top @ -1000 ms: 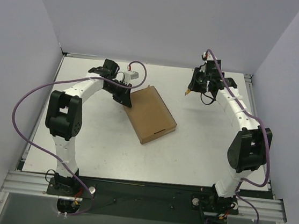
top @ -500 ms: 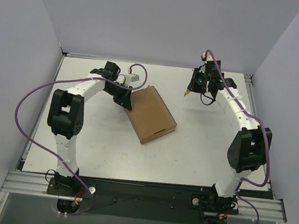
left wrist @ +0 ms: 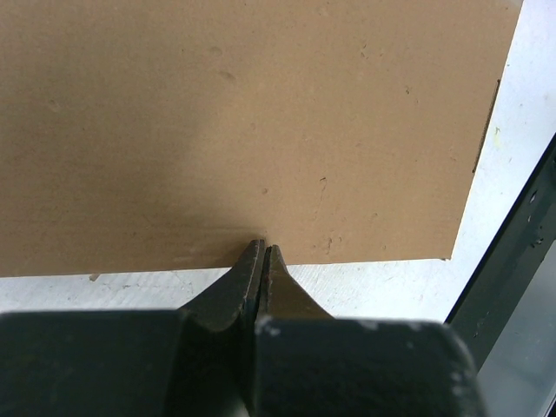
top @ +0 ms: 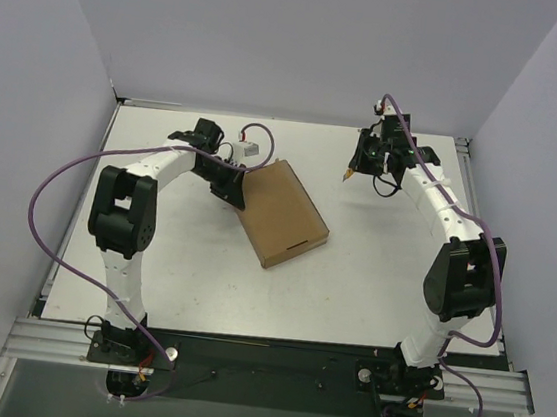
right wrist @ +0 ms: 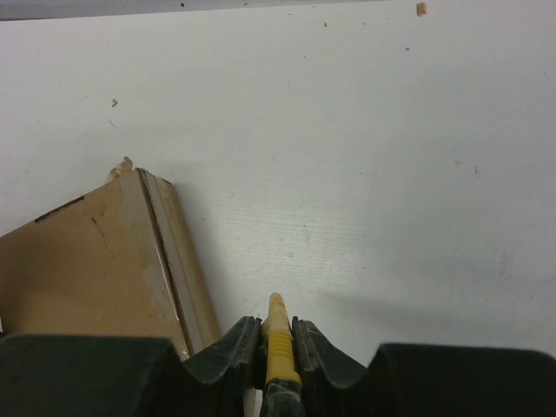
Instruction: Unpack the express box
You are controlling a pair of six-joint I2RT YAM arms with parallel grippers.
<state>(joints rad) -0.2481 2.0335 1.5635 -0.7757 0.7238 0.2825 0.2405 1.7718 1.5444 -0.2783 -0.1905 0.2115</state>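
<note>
express box: flat rectangular plain brown cardboard mailer, lid closed. It lies flat on the white table, slightly left of centre, turned diagonally with its long sides running far-left to near-right. Thin dark slot by the near-right short edge. Top face smooth with a few specks. One corner is scuffed, with the cardboard edge layers showing.

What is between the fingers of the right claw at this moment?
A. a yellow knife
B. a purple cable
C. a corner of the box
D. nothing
A: in the right wrist view the right claw is closed on a slim yellow knife, while the box lies to its left, not gripped.
</note>
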